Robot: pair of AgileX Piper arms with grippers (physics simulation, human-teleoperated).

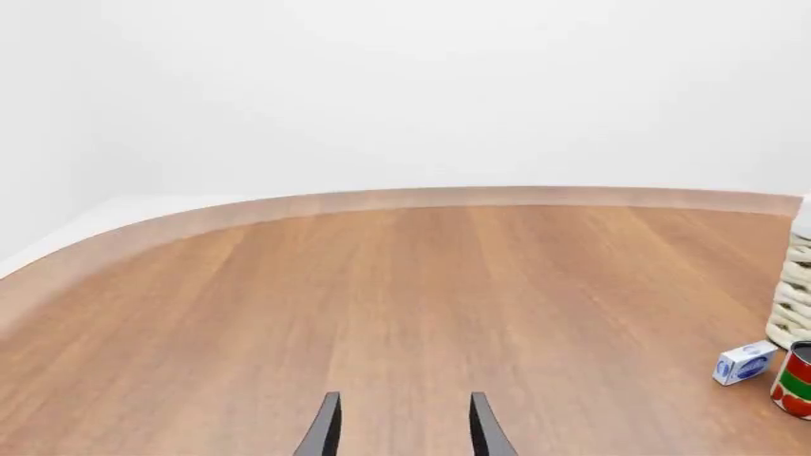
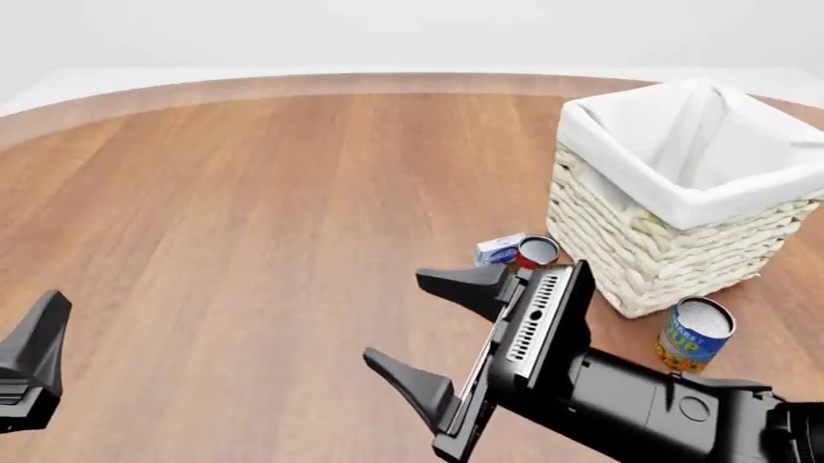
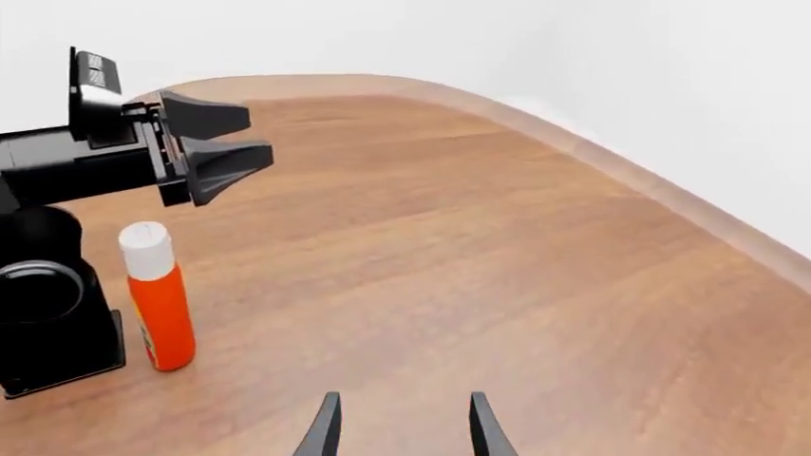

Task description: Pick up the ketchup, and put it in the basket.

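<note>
The ketchup (image 3: 159, 306), a red-orange bottle with a white cap, stands upright on the table next to the left arm's black base; it shows only in the right wrist view. The basket (image 2: 644, 253), cream wicker with a white liner, stands at the right of the front view and at the edge of the left wrist view (image 1: 796, 290). My right gripper (image 2: 415, 330) is open and empty, held above the table in front of the basket and pointing left. My left gripper (image 1: 403, 418) is open and empty over bare table, at the front left (image 2: 39, 359).
A small red-green can (image 2: 535, 253) and a blue-white box (image 2: 500, 249) sit by the basket's near left corner. A blue-yellow can (image 2: 693, 335) stands in front of the basket, beside the right arm. The wooden table's (image 2: 258, 193) curved far edge meets a white wall.
</note>
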